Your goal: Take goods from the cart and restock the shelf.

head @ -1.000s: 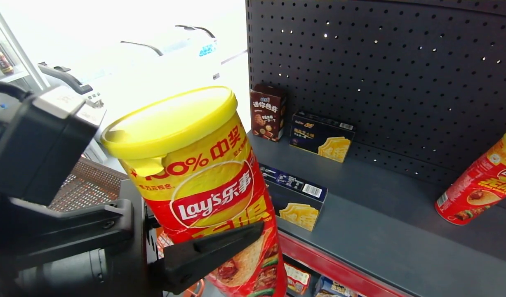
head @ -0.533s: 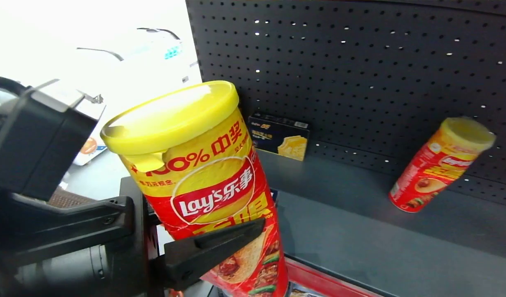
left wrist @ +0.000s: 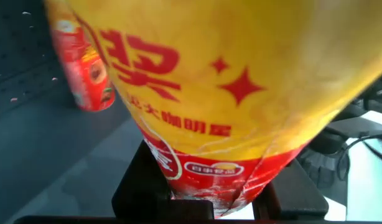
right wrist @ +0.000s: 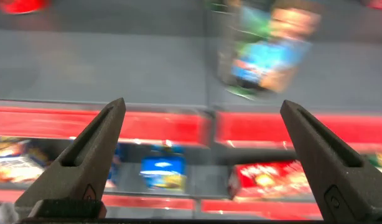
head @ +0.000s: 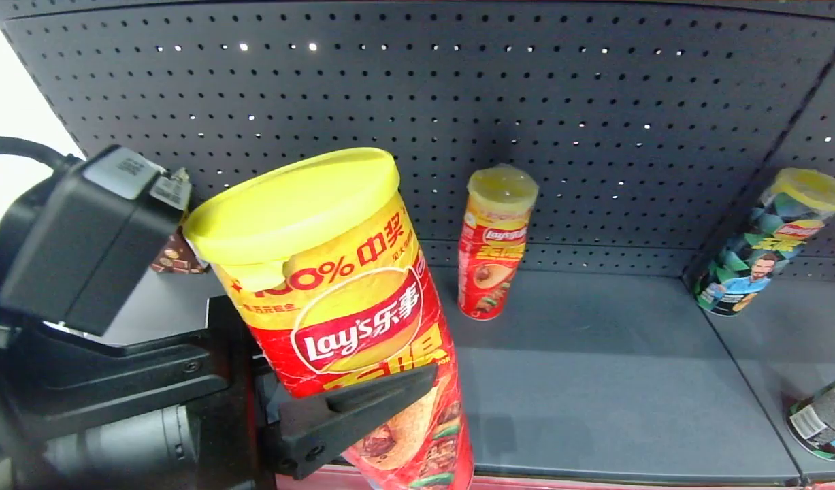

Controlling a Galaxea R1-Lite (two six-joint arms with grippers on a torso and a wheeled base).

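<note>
Can, held. My left gripper is clamped on its lower body. I see one finger crossing the front of the label. The opposite finger is hidden behind the can, and the can's base is cut off at the lower edge of the head view. In the left wrist view the can sits close, and I can make out its label, the two dark fingers of the gripper on either side of it, and another red can on the shelf behind.

Its long axis is near upright. The yellow lid is on top, tipped a little toward my left arm, and the label faces the head camera. The can hangs above the front part of the shelf, not touching it.

Beyond the jaws, against the pegboard, a red can stands lid up, well apart from the held can. Behind the wrist housing a brown box is mostly hidden.

Far to the right of these jaws a dark can stands at the pegboard. An edge can is cut off, so I cannot tell its pose.

My right gripper is spread wide with nothing between its fingers. Past its tips I see a blurred can on the shelf, the red strip along the shelf front, and lower goods too blurred to identify.
</note>
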